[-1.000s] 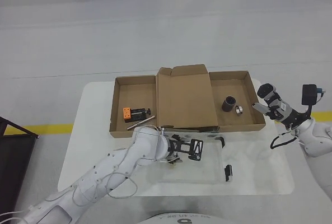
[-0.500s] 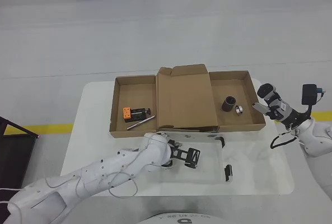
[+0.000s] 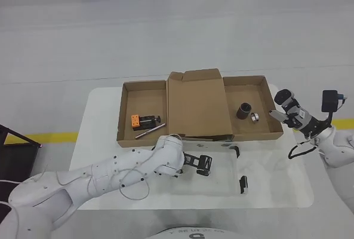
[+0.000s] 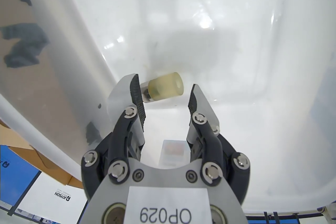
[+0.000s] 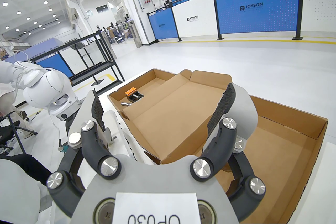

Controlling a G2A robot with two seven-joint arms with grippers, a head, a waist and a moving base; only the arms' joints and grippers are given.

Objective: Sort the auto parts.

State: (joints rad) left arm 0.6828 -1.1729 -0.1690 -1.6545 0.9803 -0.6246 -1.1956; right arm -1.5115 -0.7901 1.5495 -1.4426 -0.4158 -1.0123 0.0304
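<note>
Checking the left wrist view, you will find the left gripper (image 4: pixel 164 86) inside the translucent bin (image 4: pixel 78 38), its fingers apart on either side of a pale yellow cylinder (image 4: pixel 165 87) that lies on the bin floor near one wall. The cylinder's metal end is partly hidden behind one finger pad, so contact cannot be confirmed. A small clear block (image 4: pixel 174 154) under the gripper is cut off by the fingers, and the right gripper (image 5: pixel 162 96) hangs spread wide at the right edge of the cardboard box (image 5: pixel 170 114).

Both arms extended, grippers parted.
Left gripper (image 4: pixel 162 95) fingers moderately apart, arm stretched forward, wrist seemingly pitched down; right gripper (image 5: pixel 162 101) fingers spread wide, held aloft.
</note>
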